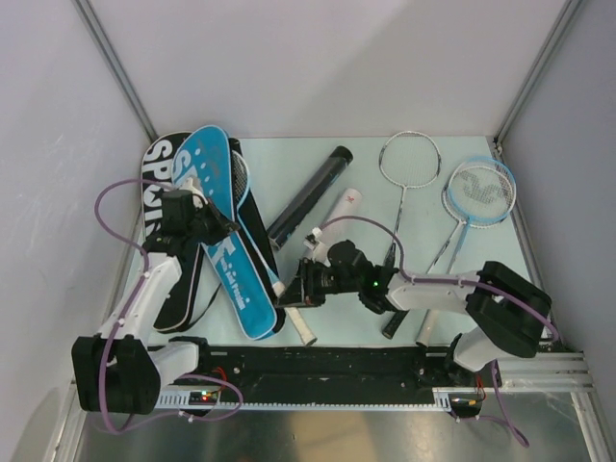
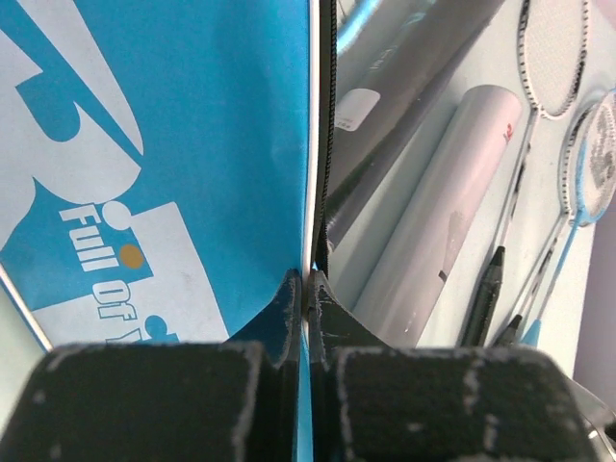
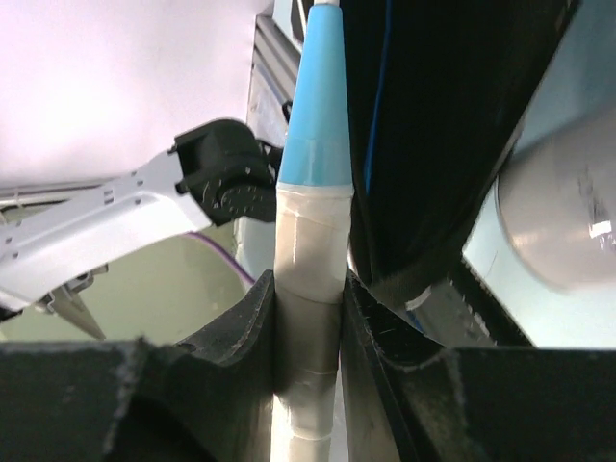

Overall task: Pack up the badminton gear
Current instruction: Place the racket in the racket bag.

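A blue "SPORT" racket cover (image 1: 226,241) lies slanted over a black one (image 1: 164,192) at the left. My left gripper (image 1: 229,229) is shut on the blue cover's (image 2: 192,144) zipped edge, pinched at the gripper's (image 2: 310,289) tips. My right gripper (image 1: 303,284) is shut on the white-wrapped handle (image 3: 308,289) of a racket that reaches into the covers; its blue cone (image 3: 318,106) shows above the jaws. A black tube (image 1: 310,192) and a white tube (image 1: 335,217) lie mid-table. Two silver rackets (image 1: 410,159) and a blue racket (image 1: 481,191) lie at the right.
The held handle's end (image 1: 300,327) sticks out toward the rail at the near edge (image 1: 327,361). The three loose rackets' handles (image 1: 393,322) run under my right arm. Grey walls close in the table at left, right and back.
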